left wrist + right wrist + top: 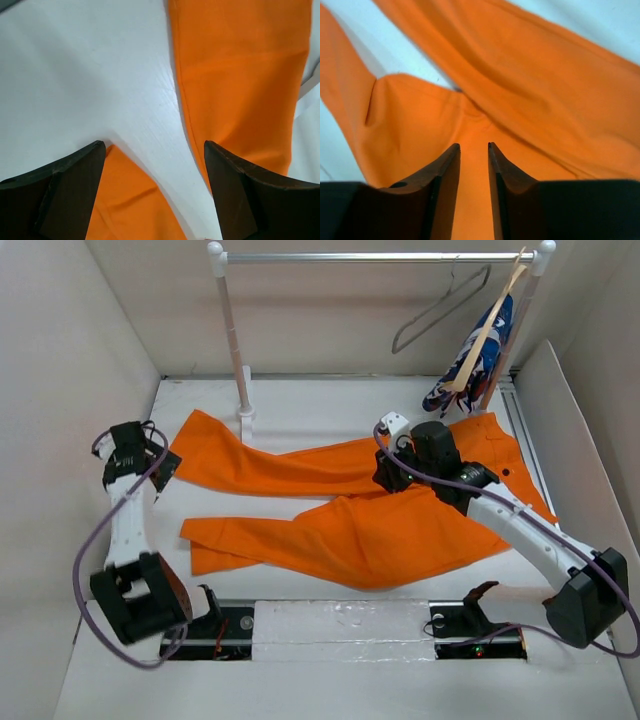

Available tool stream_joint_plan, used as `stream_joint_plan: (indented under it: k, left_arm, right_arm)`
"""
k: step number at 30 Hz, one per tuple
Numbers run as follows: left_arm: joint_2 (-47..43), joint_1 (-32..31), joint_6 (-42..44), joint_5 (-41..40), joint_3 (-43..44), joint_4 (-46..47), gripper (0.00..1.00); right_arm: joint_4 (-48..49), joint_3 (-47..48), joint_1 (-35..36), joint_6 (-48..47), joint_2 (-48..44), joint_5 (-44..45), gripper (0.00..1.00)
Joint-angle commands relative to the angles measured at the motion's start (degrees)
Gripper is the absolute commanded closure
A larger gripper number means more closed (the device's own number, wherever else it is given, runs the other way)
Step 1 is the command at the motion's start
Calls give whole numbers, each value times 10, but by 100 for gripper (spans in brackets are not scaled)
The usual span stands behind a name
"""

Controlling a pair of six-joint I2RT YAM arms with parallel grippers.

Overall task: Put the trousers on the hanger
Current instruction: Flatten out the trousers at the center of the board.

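Count: one pair of orange trousers; two hangers, a grey wire hanger and a wooden hanger; one blue patterned garment; one rail on two posts; two arms.
Trousers: spread flat across the middle of the desk, waistband to the right, two legs running left with a strip of bare desk between them.
Wire hanger: hooked on the rail, hanging bare, just left of the wooden hanger that carries the patterned garment.
Left end effector: fingers wide apart, holding nothing, above the gap between the two leg ends.
Right end effector: fingers almost together with a narrow slit, well above the crotch; holding nothing.
Surface: white desk, boxed by white walls at left, back and right.
Edges: the waistband lies near the right wall; the upper leg passes just beside the left post; bare desk shows behind the trousers and at far left.
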Motion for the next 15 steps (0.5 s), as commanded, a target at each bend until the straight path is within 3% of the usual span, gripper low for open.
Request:
stream_joint_plan:
  k: [1, 3, 11, 15]
  left_arm:
    - [-66, 17, -22, -59, -46, -65, 25]
    - [-80, 17, -61, -69, -59, -141, 25]
    - [-88, 17, -109, -21, -156, -149, 34]
    - [-106, 4, -124, -35, -150, -172, 35]
  right_arm:
    - [27, -29, 16, -7, -26, -36, 67]
    - [29, -46, 16, -11, -39, -45, 66]
    - [8, -51, -20, -33, -64, -52, 62]
    - [7, -64, -41, -34, -75, -66, 59]
